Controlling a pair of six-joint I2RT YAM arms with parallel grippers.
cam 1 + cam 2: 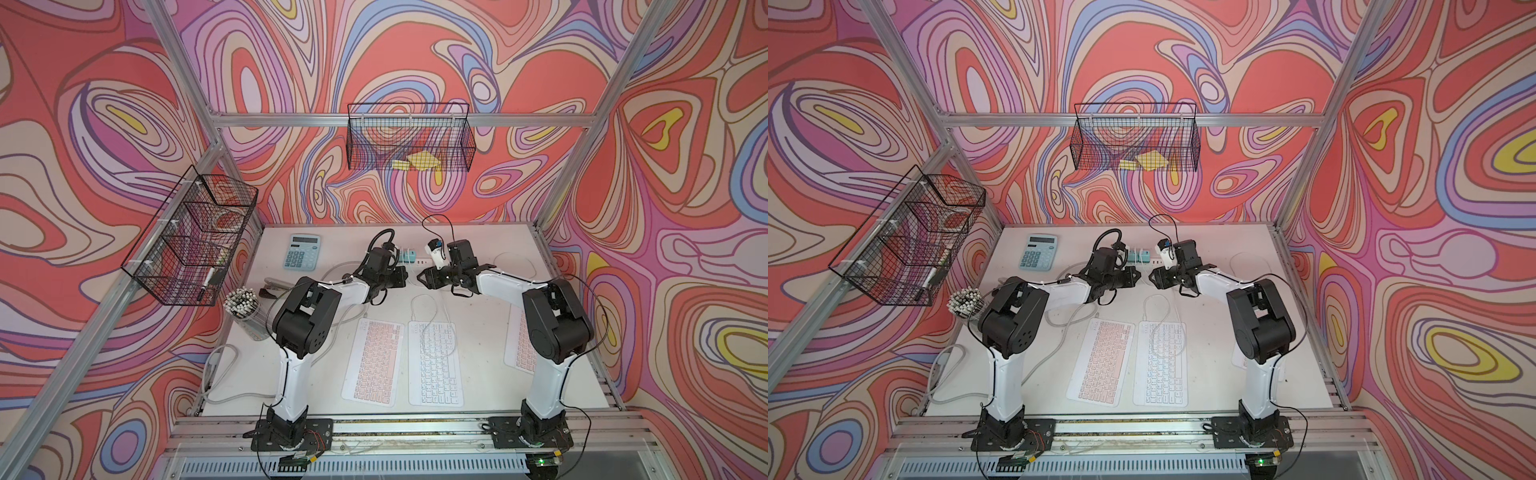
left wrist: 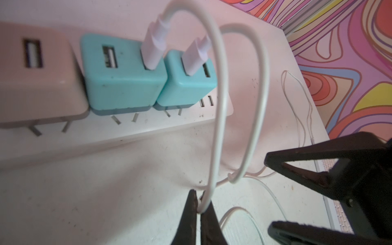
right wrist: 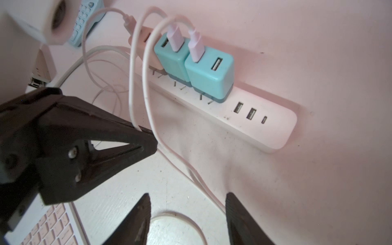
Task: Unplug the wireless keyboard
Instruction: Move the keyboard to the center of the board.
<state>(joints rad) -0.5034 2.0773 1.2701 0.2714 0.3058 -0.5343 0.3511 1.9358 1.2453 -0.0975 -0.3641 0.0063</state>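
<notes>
Left wrist | left claw (image 2: 200, 203) clamps white cable (image 2: 220, 110) | right claw (image 2: 267, 192) agape

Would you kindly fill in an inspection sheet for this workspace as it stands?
Surface: white table, faintly smudged.
Job's things: pink keyboard, white keyboard, third keyboard partly hidden; power strip carrying pink charger and two teal chargers, plugs seated.
Clutter: calculator, pen cup.
Grippers: left gripper shut on white cable; right gripper open, empty.
Cables: white cable rises to a plug in a teal charger; thin cable lies across white keyboard.
Surroundings: two wire baskets on frame; patterned walls.
</notes>
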